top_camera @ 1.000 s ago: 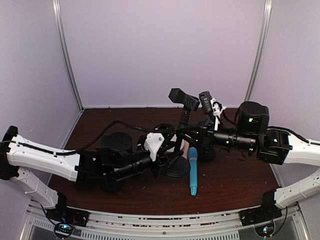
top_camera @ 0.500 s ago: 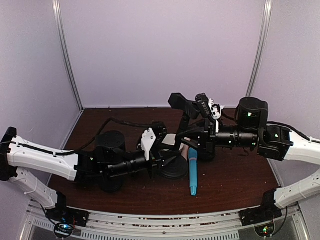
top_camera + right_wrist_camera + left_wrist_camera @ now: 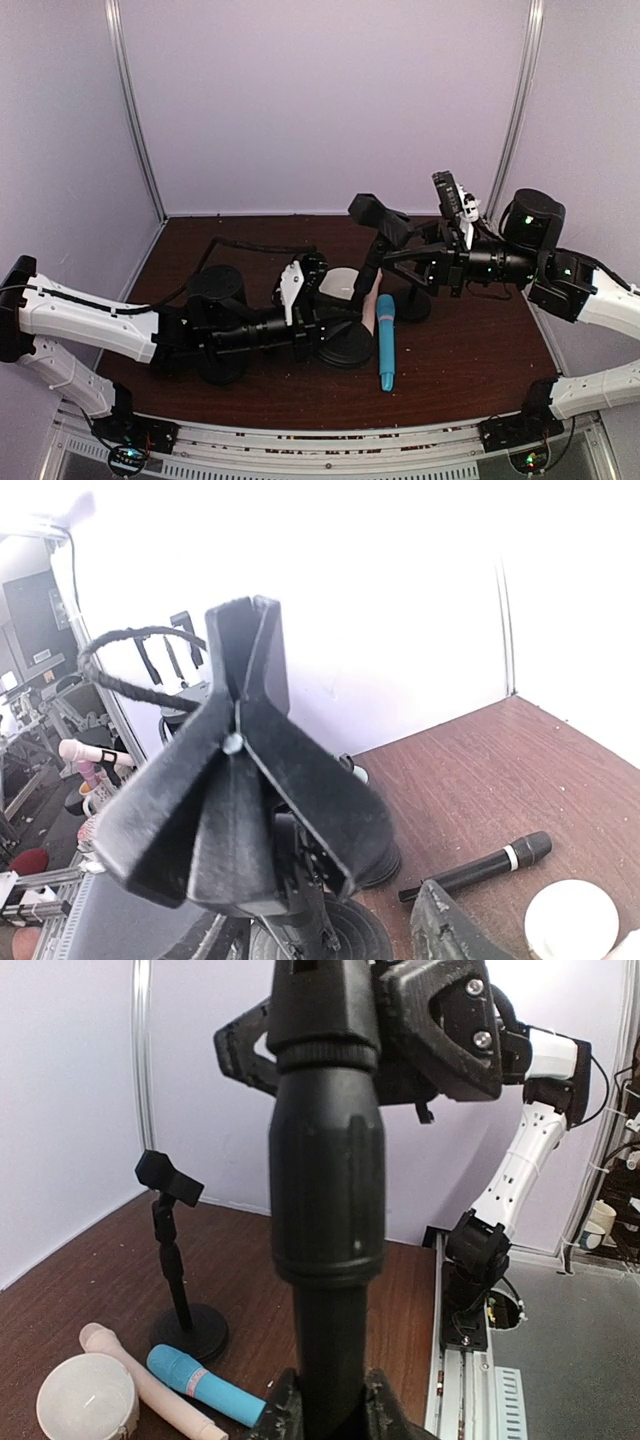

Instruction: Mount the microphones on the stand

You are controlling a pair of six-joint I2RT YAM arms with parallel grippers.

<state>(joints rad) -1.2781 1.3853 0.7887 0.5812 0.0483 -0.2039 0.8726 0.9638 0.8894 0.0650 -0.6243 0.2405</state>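
Note:
The black stand (image 3: pixel 362 290) rises from its round base (image 3: pixel 347 346), its clip (image 3: pixel 378 214) on top. My left gripper (image 3: pixel 322 330) is shut on the stand's pole just above the base; both fingers press the pole (image 3: pixel 325 1290). My right gripper (image 3: pixel 415 262) is open, just right of the clip and apart from it; in the right wrist view both fingers show, one on each side of the stand. The light blue microphone (image 3: pixel 385 342) and the cream-pink microphone (image 3: pixel 368 312) lie beside the base. The black microphone (image 3: pixel 480 870) lies on the table.
A second black stand (image 3: pixel 178 1270) with its own clip stands further off on the brown table (image 3: pixel 470 360). A white round bowl (image 3: pixel 340 283) sits by the microphones. A black cable (image 3: pixel 240 248) loops over the left arm. Purple walls close in the back and sides.
My left gripper closed on the stand's pole near the base. My right gripper opened, let go of the clip and drew back to the right.

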